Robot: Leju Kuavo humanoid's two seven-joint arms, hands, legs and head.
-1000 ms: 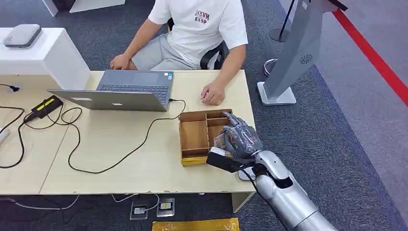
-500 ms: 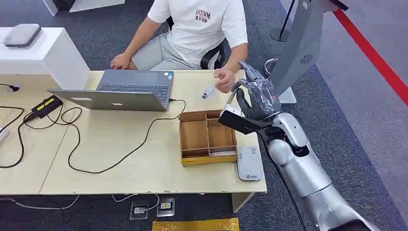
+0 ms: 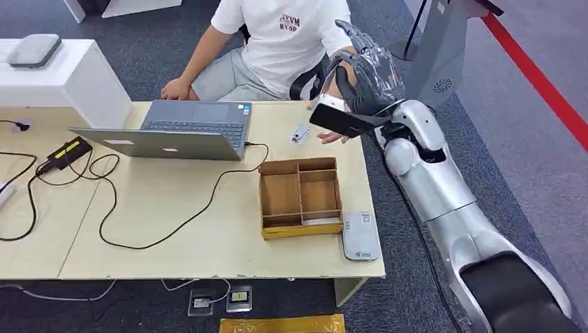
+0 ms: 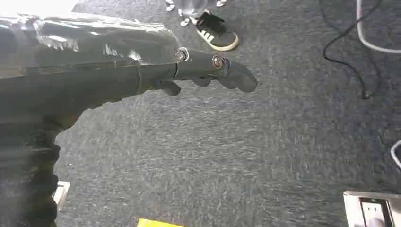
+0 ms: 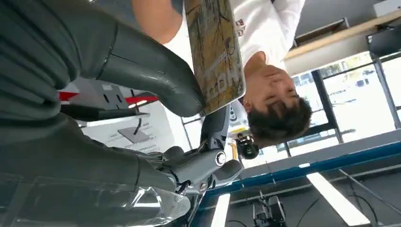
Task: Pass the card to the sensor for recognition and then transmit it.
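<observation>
Card sits pinched between the right hand's thick thumb and a darker finger, as the right wrist view shows; its far end is cut off at the picture's edge and its print is too blurred to read. From the head view the card shows nearly edge-on, as a thin strip. Nearest the robot on the table, a grey sensor lies flat just beside a wooden tray. Farther back are a laptop and a small white tag. The raised right hand hangs above the table's far edge, in front of a seated person, covering part of that person's hand. The left hand hangs over carpet, grasping nothing, fingers only loosely bent.
</observation>
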